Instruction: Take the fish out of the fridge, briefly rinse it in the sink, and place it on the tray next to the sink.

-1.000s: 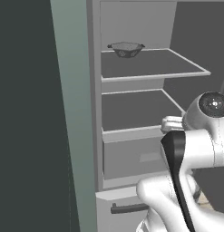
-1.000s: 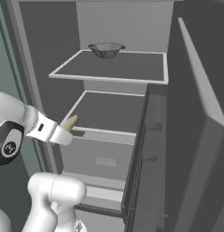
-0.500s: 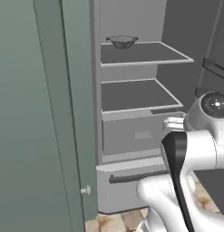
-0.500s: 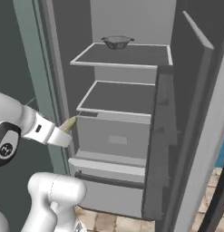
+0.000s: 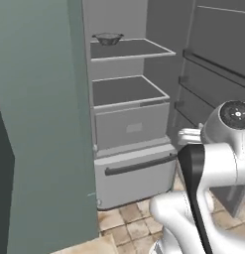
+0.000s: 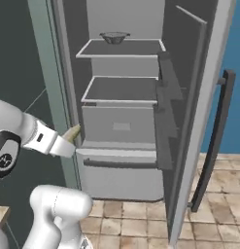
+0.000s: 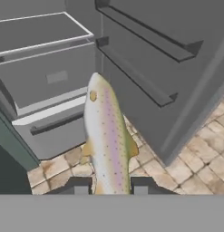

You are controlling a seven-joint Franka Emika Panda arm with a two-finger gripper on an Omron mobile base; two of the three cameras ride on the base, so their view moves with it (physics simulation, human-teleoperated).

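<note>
My gripper (image 7: 110,186) is shut on the tail end of the fish (image 7: 106,140), a pale speckled fish with a pinkish stripe and yellow fins. The fish points away from the hand, toward the open fridge (image 7: 45,77). In the right base view the fish's yellowish tip (image 6: 72,133) sticks out of the hand, in front of the fridge (image 6: 121,121) and left of its drawer. The hand (image 5: 191,136) hangs in front of the fridge, above the floor. The sink and the tray are out of view.
A small metal bowl (image 5: 108,38) (image 6: 114,37) sits on the top fridge shelf. The open fridge door (image 6: 189,121) with a dark handle (image 6: 214,141) stands to the right. A grey-green panel (image 5: 39,124) rises on the left. Below lies tiled floor (image 7: 190,163).
Both base views have pulled back from the fridge, so it looks farther off and the floor now shows. The fish stays held in the shut gripper.
</note>
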